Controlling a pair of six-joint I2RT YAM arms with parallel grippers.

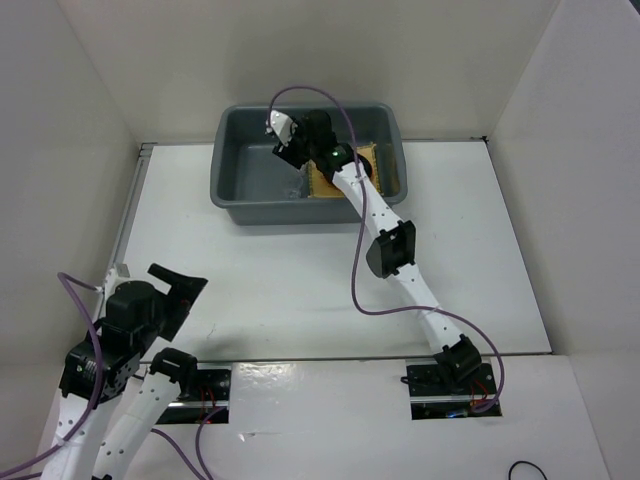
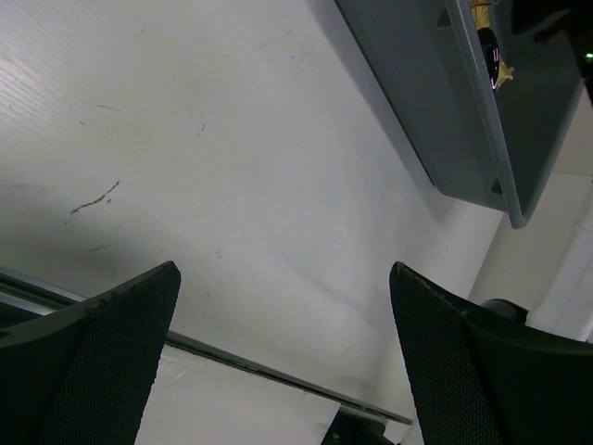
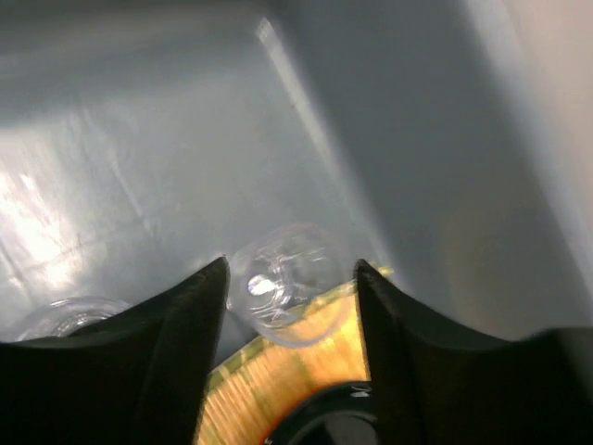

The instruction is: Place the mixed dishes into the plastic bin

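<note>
The grey plastic bin (image 1: 228, 190) stands at the back of the table. My right gripper (image 1: 300, 168) reaches down inside it. In the right wrist view this gripper (image 3: 291, 267) is open, and a clear cup (image 3: 289, 276) lies on its side between the fingers, resting on the edge of the tan woven mat (image 3: 278, 385). On the mat sits a black plate (image 3: 329, 431). Another clear cup (image 3: 65, 320) lies on the bin floor (image 3: 139, 167) to the left. My left gripper (image 1: 185, 285) (image 2: 283, 269) hangs open and empty over the near left table.
The bin's near wall (image 2: 417, 120) shows in the left wrist view at the upper right. White walls enclose the table on three sides. A purple cable (image 1: 355, 270) loops beside the right arm. A metal strip (image 2: 250, 366) runs along the table's left edge.
</note>
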